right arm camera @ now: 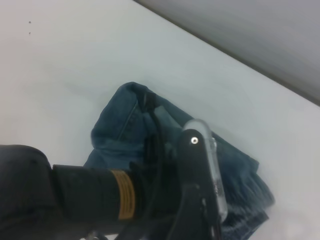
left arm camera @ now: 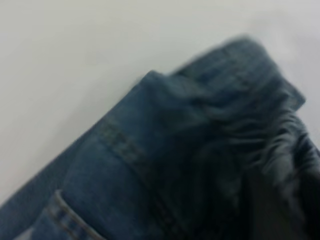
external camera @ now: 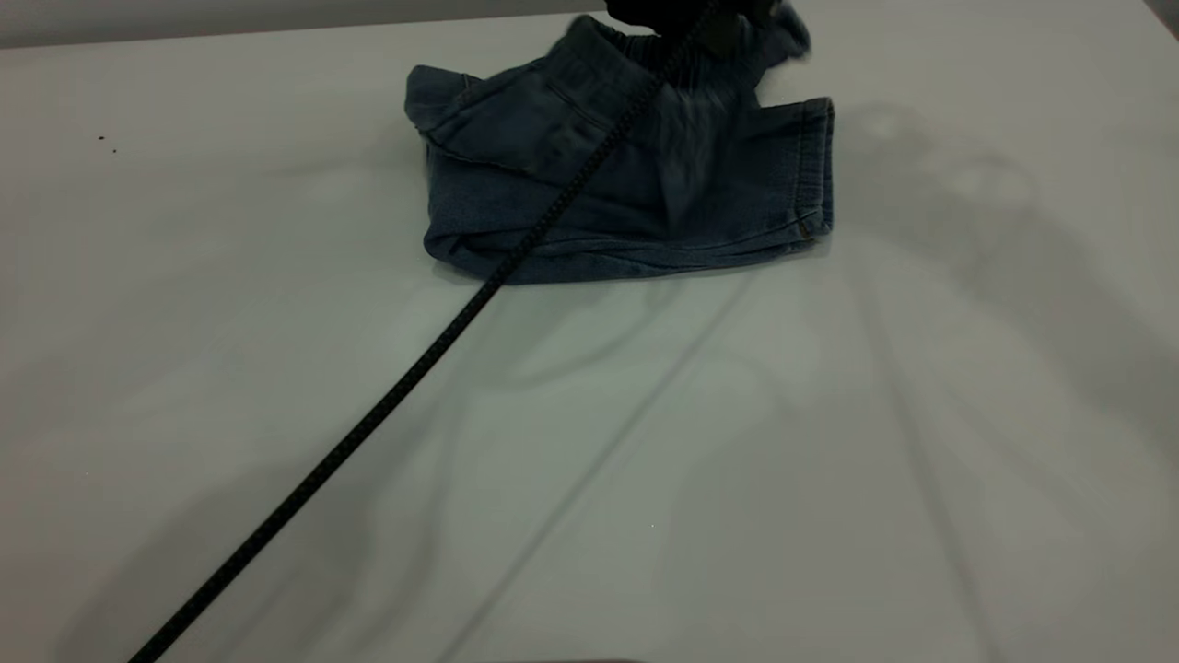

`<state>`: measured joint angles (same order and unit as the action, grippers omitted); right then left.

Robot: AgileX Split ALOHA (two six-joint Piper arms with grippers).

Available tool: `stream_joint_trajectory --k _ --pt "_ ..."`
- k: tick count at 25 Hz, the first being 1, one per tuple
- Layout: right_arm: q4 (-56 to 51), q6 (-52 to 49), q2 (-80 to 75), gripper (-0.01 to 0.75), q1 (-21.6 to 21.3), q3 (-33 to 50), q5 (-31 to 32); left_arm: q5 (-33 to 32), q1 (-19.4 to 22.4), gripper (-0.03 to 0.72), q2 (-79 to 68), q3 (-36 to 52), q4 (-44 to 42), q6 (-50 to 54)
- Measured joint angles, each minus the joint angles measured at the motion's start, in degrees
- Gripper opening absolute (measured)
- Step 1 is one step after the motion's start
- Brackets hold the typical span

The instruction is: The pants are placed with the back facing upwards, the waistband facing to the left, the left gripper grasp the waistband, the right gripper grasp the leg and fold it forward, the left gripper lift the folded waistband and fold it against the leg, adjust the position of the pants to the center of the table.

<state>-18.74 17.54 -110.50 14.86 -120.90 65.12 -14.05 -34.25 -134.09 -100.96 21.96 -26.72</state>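
Pants [external camera: 636,175] sit folded lengthwise at the far middle of your table [external camera: 589,460], leg hems toward the right. Your left gripper [external camera: 686,11] is up at the top edge of the exterior view, lifting the ruched waistband [external camera: 636,51] off the cloth; I cannot tell how its fingers stand. Its black braided cable [external camera: 414,368] runs diagonally across the table. Your right gripper isn't visible, so its state is unknown.

No legible text, label, brand, number or sign anywhere in view.
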Motion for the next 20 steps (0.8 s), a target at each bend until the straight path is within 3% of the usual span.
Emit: stream_joint_trajectory --k 4,8,10,17,20 --pt "-0.8 0.0 0.0 0.510 0.0 0.0 0.0 2.5 0.0 0.410 0.0 0.0 0.1 -3.0" --pt "-1.2 0.0 0.0 0.510 0.0 0.0 0.0 0.2 0.0 0.546 1.8 0.0 0.1 -3.0" --pt "-1.2 0.0 0.0 0.510 0.0 0.0 0.1 -5.1 0.5 0.563 4.4 0.0 0.0 -2.9" --pt "-1.2 -0.1 0.0 0.510 0.0 0.0 0.3 -32.4 6.1 0.566 12.4 -0.1 -7.4 1.3" --pt "-1.2 -0.1 0.0 0.510 0.0 0.0 0.4 -38.5 8.3 0.566 11.7 -0.1 -12.6 6.3"
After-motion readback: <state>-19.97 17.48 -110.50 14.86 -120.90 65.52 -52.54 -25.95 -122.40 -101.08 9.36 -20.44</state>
